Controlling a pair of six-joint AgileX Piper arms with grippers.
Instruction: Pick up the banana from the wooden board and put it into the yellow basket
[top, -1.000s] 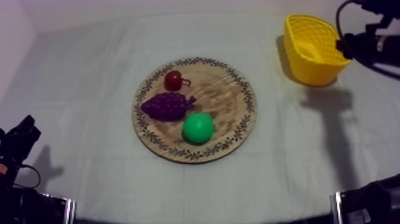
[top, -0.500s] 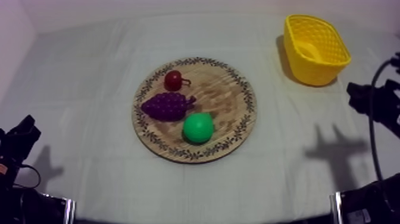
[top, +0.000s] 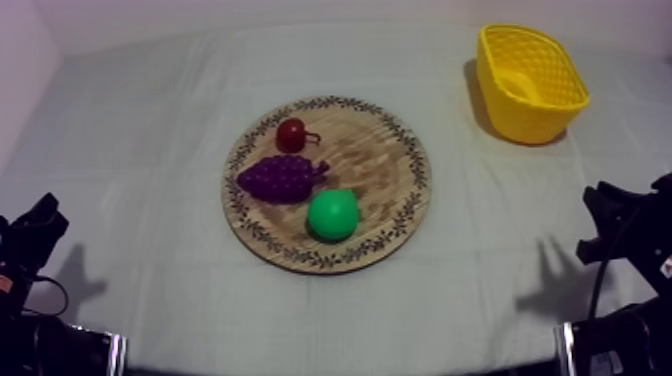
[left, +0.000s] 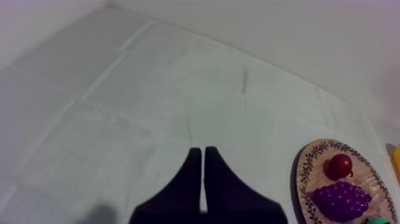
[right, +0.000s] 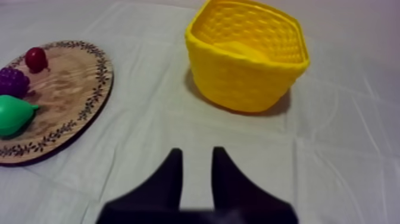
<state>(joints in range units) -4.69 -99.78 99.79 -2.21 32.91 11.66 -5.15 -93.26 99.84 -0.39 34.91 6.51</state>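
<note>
The banana (top: 516, 83) lies inside the yellow basket (top: 530, 108) at the far right, seen as a pale curved shape (right: 238, 49) on the basket's floor. The round wooden board (top: 385, 160) in the middle holds a small red fruit (top: 291, 134), a bunch of grapes (top: 280, 178) and a green pear (top: 332, 214). My right gripper (right: 196, 156) hangs over bare cloth on the near side of the basket, open by a narrow gap with nothing between its fingers. My left gripper (left: 199, 152) is shut, a narrow wedge over the cloth left of the board.
My right arm (top: 630, 230) sits low at the right edge of the table, well clear of the basket. My left arm (top: 30, 235) rests at the lower left. Bare cloth surrounds the board on all sides.
My right arm has drawn back from over the basket toward the near right edge. Its fingers have come closer together. The banana stays in the basket.
</note>
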